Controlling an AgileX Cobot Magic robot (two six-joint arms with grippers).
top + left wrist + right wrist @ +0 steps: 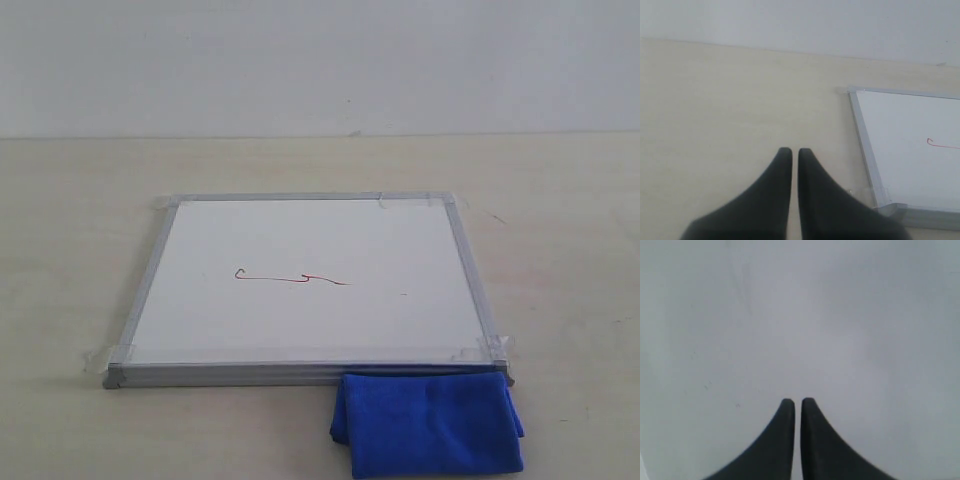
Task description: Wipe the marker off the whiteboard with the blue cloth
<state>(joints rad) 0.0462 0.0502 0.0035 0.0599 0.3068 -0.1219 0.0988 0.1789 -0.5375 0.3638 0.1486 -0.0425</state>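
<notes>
The whiteboard (310, 250) lies flat on the table, silver-framed with taped corners. A thin red marker squiggle (290, 278) runs across its middle, hook at its left end. The folded blue cloth (428, 422) rests on the table against the board's near right corner. Neither arm shows in the exterior view. In the left wrist view my left gripper (795, 151) is shut and empty above bare table, beside a corner of the whiteboard (910, 135) where the marker's hook (931, 143) shows. My right gripper (798, 401) is shut with nothing held, facing a plain grey-white surface.
The pale wooden table (70, 250) spreads around the board, and a white wall (320, 60) stands behind it. Tape tabs (96, 355) stick out from the board's corners onto the table.
</notes>
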